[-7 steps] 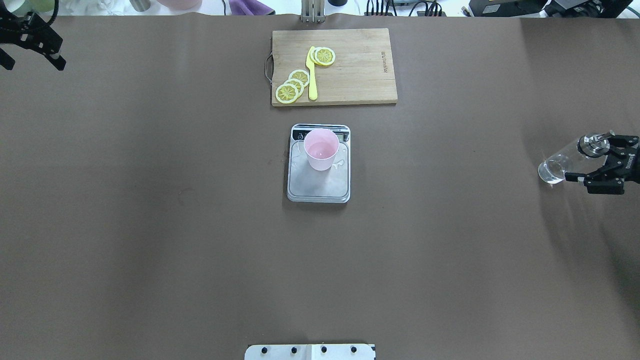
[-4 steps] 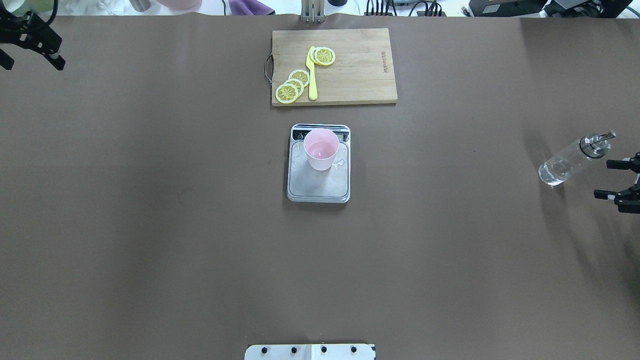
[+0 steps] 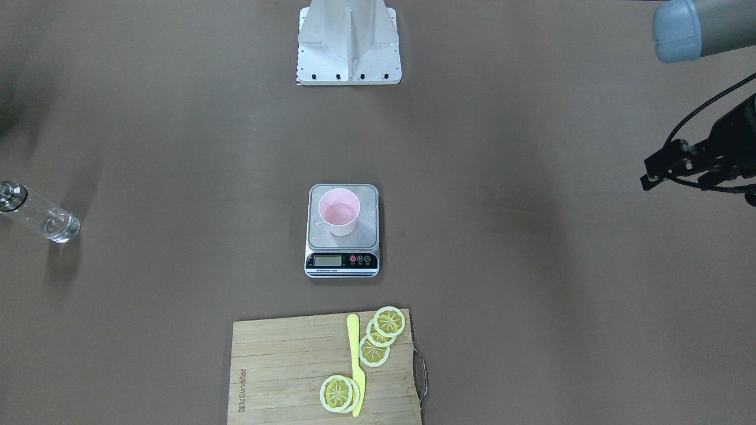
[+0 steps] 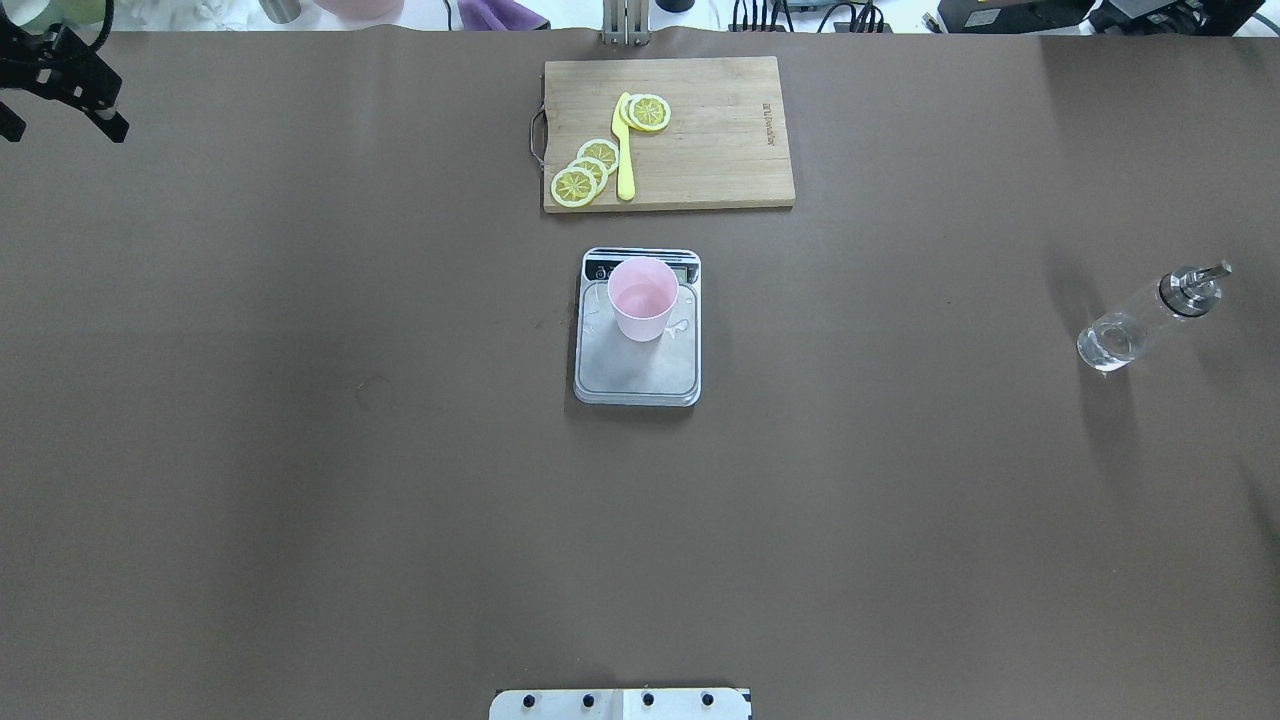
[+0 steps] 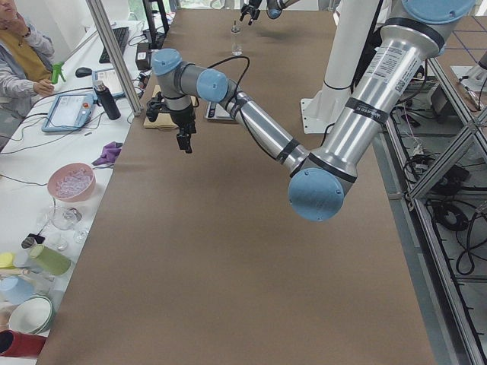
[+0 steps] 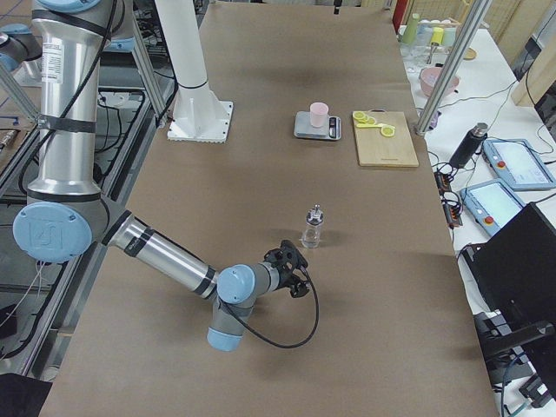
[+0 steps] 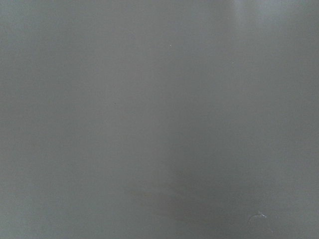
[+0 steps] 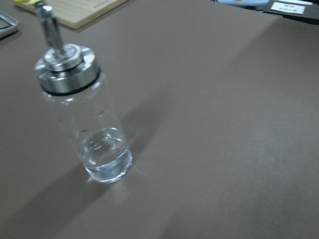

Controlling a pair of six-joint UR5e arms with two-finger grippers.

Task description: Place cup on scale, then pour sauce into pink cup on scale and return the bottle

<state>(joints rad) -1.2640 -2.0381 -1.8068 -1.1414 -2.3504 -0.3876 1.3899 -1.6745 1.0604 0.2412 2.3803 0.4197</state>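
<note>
The pale pink cup [image 4: 641,298] stands upright on the far part of the steel scale [image 4: 637,375], near its display; it also shows in the front view [image 3: 339,211]. A few wet drops lie on the platform beside it. The clear glass bottle [image 4: 1150,315] with its metal cap and spout stands alone at the table's right end, free of any gripper. A little clear sauce [image 8: 104,159] sits at its bottom. My left gripper [image 4: 62,128] is open and empty at the far left corner. My right gripper [image 6: 291,271] shows only in the side views, just behind the bottle [image 6: 312,228]; it is open and empty.
A wooden cutting board [image 4: 720,140] with lemon slices and a yellow knife [image 4: 625,150] lies beyond the scale. The robot's base plate [image 3: 348,41] is at the near middle edge. Bowls, cups and tablets sit on side tables off the mat.
My right gripper was around the bottle a second ago. It has pulled back to the right and left the overhead view. The bottle stays standing where it was.
</note>
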